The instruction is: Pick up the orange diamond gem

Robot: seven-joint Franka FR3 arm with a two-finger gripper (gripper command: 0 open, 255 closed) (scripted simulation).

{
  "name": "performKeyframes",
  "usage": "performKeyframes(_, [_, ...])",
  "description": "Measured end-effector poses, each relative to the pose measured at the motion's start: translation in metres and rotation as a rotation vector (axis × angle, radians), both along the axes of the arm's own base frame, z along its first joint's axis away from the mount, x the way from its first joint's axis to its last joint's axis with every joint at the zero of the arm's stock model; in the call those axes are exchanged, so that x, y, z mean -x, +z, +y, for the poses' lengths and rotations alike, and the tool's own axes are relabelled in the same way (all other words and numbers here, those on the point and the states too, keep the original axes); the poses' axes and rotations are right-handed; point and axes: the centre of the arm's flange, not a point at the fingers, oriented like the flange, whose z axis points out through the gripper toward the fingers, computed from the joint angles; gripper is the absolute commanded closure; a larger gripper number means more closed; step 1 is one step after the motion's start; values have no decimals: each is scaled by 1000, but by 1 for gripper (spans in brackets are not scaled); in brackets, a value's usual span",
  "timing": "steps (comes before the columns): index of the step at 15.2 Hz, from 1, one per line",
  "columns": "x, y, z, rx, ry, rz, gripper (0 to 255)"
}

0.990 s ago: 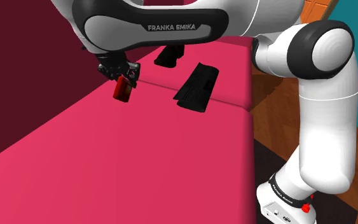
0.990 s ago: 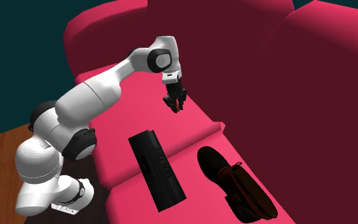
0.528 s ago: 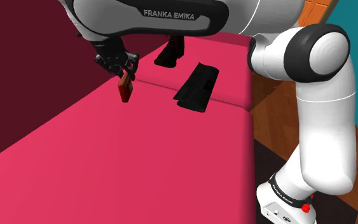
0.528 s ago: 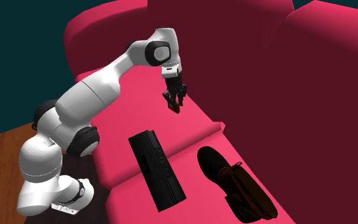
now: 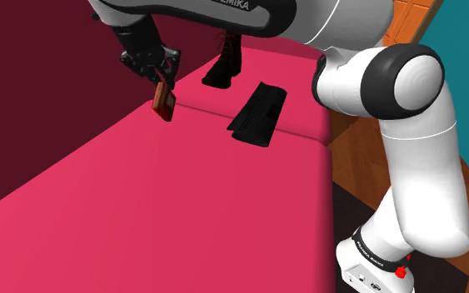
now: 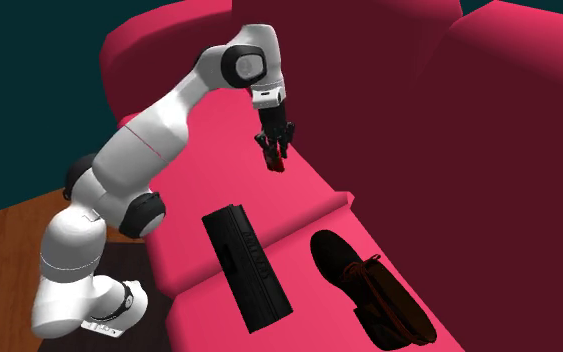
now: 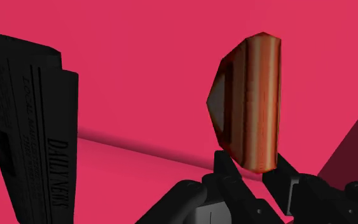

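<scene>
The gem (image 7: 250,102) is a reddish-orange faceted block, clasped at its lower end between my black fingers (image 7: 227,173). In the shoulder view my gripper (image 5: 161,81) hangs above the pink sofa seat (image 5: 182,200), shut on the gem (image 5: 164,104), which dangles clear of the cushion. The second exterior view shows the gripper (image 6: 274,152) held over the seat near the dark red backrest, with the gem (image 6: 276,163) at its tip.
A flat black folded newspaper (image 5: 257,112) lies on the seat beyond the gripper, also seen close beside the gem (image 7: 31,127). A dark shoe (image 6: 369,290) rests farther along the cushion. The dark red backrest (image 5: 32,91) rises beside the gripper. Wooden floor (image 5: 366,158) lies past the seat edge.
The gripper has risen with the gem held in it, and the arm's upper links have lifted. The newspaper and shoe have not moved.
</scene>
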Motion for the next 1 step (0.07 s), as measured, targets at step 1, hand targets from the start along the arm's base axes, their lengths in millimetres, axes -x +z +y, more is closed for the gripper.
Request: performKeyframes(1, [0,2,0,0,0,0,255])
